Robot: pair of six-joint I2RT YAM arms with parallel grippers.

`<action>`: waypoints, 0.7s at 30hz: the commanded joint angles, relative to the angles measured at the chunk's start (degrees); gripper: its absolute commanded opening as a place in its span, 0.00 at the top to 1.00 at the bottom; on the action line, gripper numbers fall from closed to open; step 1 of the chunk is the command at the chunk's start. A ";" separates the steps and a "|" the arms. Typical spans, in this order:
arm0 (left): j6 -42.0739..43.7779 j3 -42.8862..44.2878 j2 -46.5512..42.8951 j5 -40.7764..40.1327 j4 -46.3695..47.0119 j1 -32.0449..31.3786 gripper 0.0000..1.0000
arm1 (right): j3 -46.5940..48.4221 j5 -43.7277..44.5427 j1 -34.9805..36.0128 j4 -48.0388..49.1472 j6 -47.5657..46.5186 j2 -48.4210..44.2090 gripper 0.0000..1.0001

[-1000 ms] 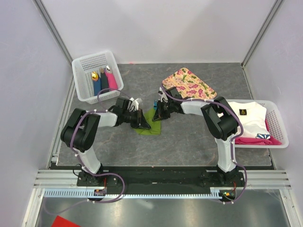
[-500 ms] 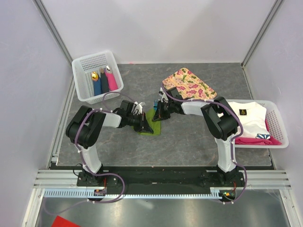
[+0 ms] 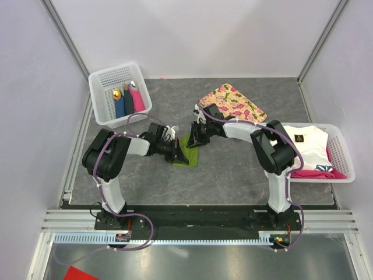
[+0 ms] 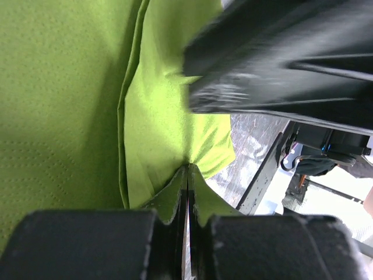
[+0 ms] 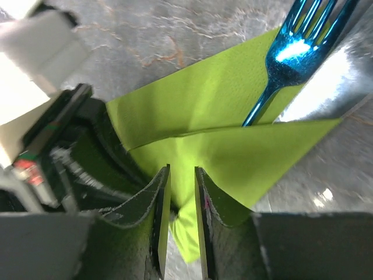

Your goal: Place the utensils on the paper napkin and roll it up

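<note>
**Kid:** Where is the paper napkin (image 5: 198,111)?

**Friend:** It is green and folded. It lies on the grey table (image 5: 145,35), right under both sets of fingers.

**Kid:** What is the left gripper (image 4: 187,169) doing?

**Friend:** Its two fingers are squeezed tight together. A fold of the napkin is pinched between them.

**Kid:** And the right gripper (image 5: 182,175)?

**Friend:** Its fingers are a little apart, with a thin gap between them. A corner of the napkin shows in the gap. They are not squeezing it.

**Kid:** Are the two grippers close?

**Friend:** Very close. Their tips point at each other across the napkin, one from each side.

**Kid:** Where are the fork and the other one?

**Friend:** The blue fork (image 5: 280,64) lies on the napkin, just past the tips of the right fingers. Its prongs point away from them, and its handle slips under a fold of the napkin. A shiny silver piece (image 5: 329,79) lies just beside the fork. It is too blurry to tell what kind it is.
</note>
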 commanded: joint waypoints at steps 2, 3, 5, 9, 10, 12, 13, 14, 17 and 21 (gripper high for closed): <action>3.45 -0.63 2.07 -8.86 -5.03 0.11 0.96 | 2.78 4.64 0.66 -6.68 -6.57 -5.13 0.72; 3.45 -0.54 1.99 -8.95 -5.03 0.11 0.96 | 2.52 4.65 0.84 -6.94 -6.57 -4.95 0.73; 3.54 -0.54 2.16 -8.86 -5.03 0.11 0.96 | 1.90 4.29 1.28 -7.04 -6.40 -4.69 0.75; 4.24 -0.36 2.16 -9.04 -5.38 0.11 0.96 | 1.11 4.47 2.51 -6.16 -6.40 -3.02 0.76; 4.33 -0.27 1.99 -9.13 -5.73 0.11 0.96 | 1.02 4.64 2.51 -5.63 -6.22 -2.06 0.77; 4.68 -0.19 1.90 -9.30 -6.08 0.11 0.96 | 1.11 4.91 2.42 -5.19 -6.40 -0.83 0.78; 4.77 -0.10 1.81 -9.39 -6.26 0.11 0.96 | 1.02 5.26 2.51 -5.10 -6.48 0.05 0.79; 4.86 -0.19 1.90 -9.48 -6.26 0.11 0.96 | 1.02 5.43 2.51 -5.01 -6.66 0.41 0.79; 5.03 -0.19 1.46 -9.39 -6.26 0.11 0.96 | 0.85 5.87 2.51 -5.10 -6.57 2.08 0.82; 5.03 -0.45 0.06 -8.87 -5.91 0.19 0.95 | 0.58 5.88 2.51 -5.19 -6.49 3.83 0.85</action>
